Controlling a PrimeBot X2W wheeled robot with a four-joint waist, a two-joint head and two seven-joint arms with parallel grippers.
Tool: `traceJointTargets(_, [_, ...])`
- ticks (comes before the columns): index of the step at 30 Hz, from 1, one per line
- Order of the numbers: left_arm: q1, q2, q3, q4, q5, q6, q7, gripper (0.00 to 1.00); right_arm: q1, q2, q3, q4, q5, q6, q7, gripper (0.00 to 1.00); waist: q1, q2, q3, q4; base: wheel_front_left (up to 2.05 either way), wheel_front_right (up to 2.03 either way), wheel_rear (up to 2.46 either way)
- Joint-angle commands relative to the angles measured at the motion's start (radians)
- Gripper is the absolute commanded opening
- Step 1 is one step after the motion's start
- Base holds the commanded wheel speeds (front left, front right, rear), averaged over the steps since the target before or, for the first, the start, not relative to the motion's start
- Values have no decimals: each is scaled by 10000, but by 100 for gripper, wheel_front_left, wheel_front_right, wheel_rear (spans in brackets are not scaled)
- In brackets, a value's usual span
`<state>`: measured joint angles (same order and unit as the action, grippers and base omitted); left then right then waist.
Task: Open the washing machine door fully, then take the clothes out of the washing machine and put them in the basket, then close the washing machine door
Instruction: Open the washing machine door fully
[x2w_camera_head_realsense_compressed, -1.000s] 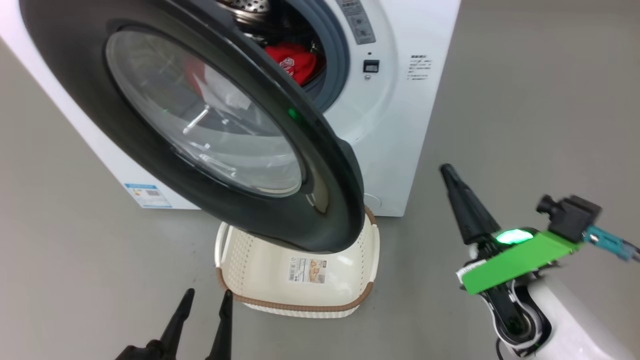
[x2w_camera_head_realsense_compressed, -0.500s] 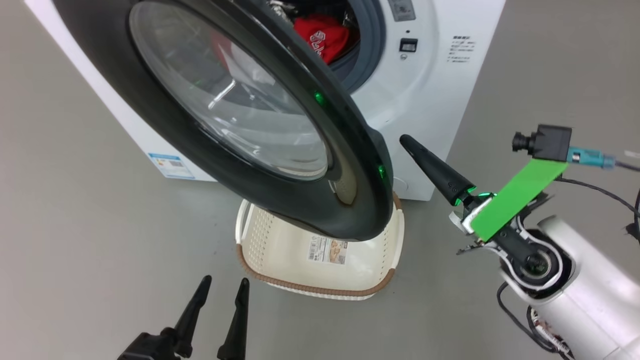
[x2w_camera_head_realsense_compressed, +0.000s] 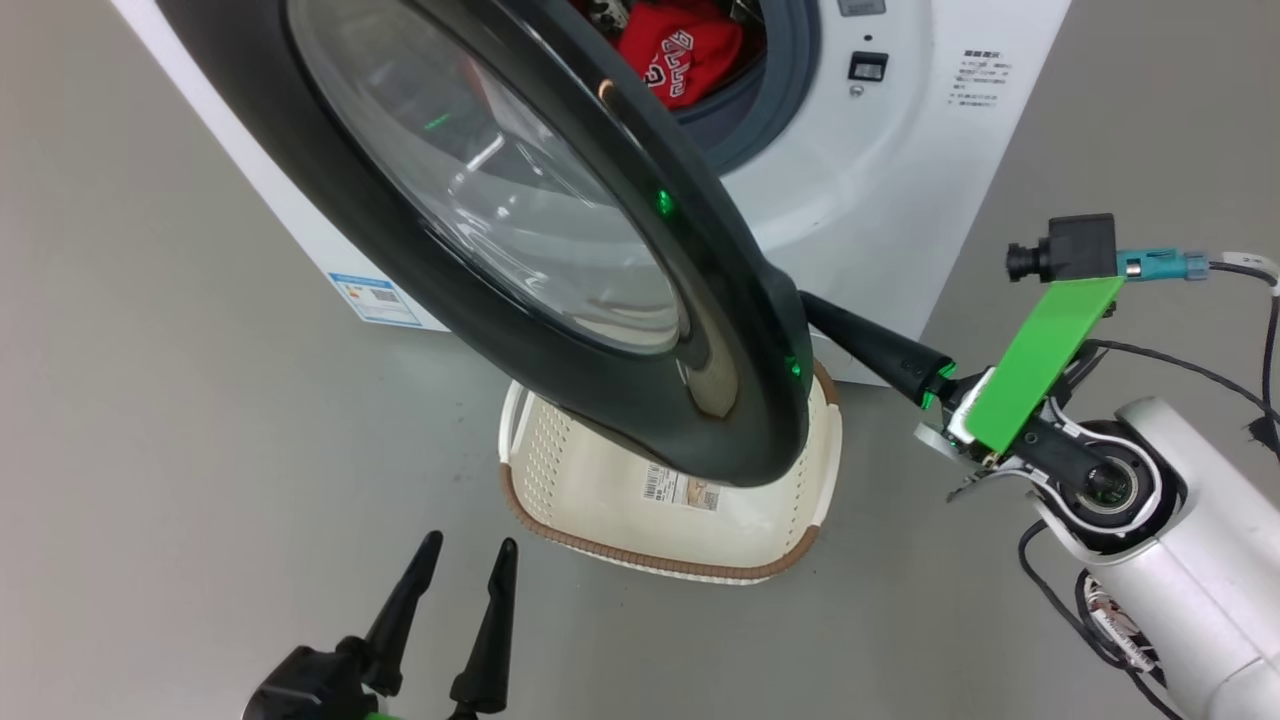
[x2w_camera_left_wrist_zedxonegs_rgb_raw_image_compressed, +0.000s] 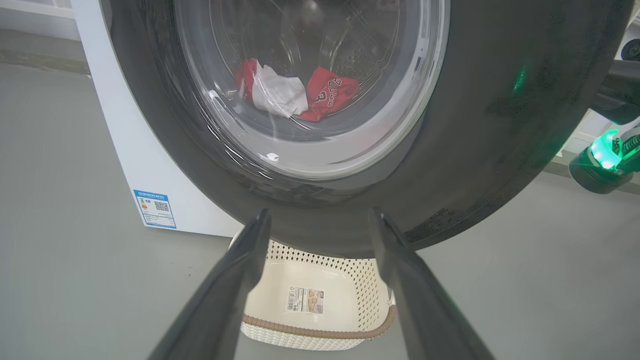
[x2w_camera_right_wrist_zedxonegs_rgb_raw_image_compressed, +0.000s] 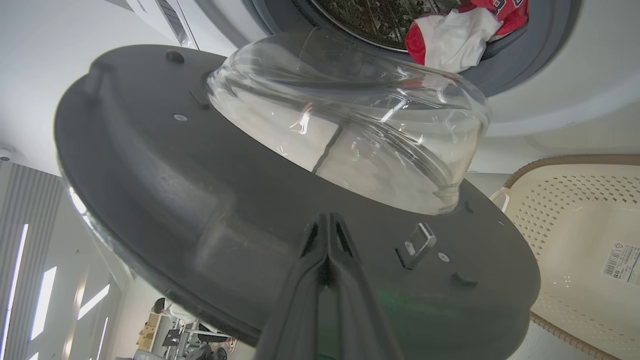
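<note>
The right end effector (x2w_camera_right_wrist_zedxonegs_rgb_raw_image_compressed: 327, 220) was clenched, its 2 fingers pressed together with nothing between them. Its tips were at the dark inner face of the washing machine door (x2w_camera_head_realsense_compressed: 500, 200), just beside the metal latch (x2w_camera_right_wrist_zedxonegs_rgb_raw_image_compressed: 417, 245); in the head view the tips were hidden behind the door's lower rim. The left end effector (x2w_camera_head_realsense_compressed: 470, 548) was released, fingers spread and holding nothing, low on the door's outer side and apart from it.

The door stood part-way open, swung out from the washing machine (x2w_camera_head_realsense_compressed: 900, 170) over the basket (x2w_camera_head_realsense_compressed: 650, 562). The basket sat on the floor (x2w_camera_head_realsense_compressed: 200, 450) before the machine, a paper label (x2w_camera_head_realsense_compressed: 680, 490) on its bottom. The clothes (x2w_camera_head_realsense_compressed: 680, 50), red and white, lay in the drum behind the grey gasket.
</note>
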<state>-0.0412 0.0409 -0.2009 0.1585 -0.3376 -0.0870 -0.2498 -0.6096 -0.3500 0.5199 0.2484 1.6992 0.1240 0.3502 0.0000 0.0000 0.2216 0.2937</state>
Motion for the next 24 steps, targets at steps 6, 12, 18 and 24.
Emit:
traceJointTargets(6, [-54, 93, 292, -162, -106, 146, -120, 100, 568, 627, 198, -543, -397, 67, 447, 0, 0, 0, -343, 262, 0, 0, 0])
traceJointTargets(12, [167, 93, 362, -105, -63, 233, -120, 100, 1103, 999, 355, -741, -629, 67, 782, 0, 0, 0, -640, 574, 0, 0, 0])
traceJointTargets(18, [280, 93, 454, -98, -76, 334, -120, 100, 1362, 1240, 427, -814, -764, 67, 1016, 0, 0, 0, -824, 929, 0, 0, 0])
traceJointTargets(24, [406, 93, 534, -76, -45, 456, -120, 100, 1550, 1534, 481, -784, -857, 67, 1252, 0, 0, 0, -1072, 1384, 0, 0, 0])
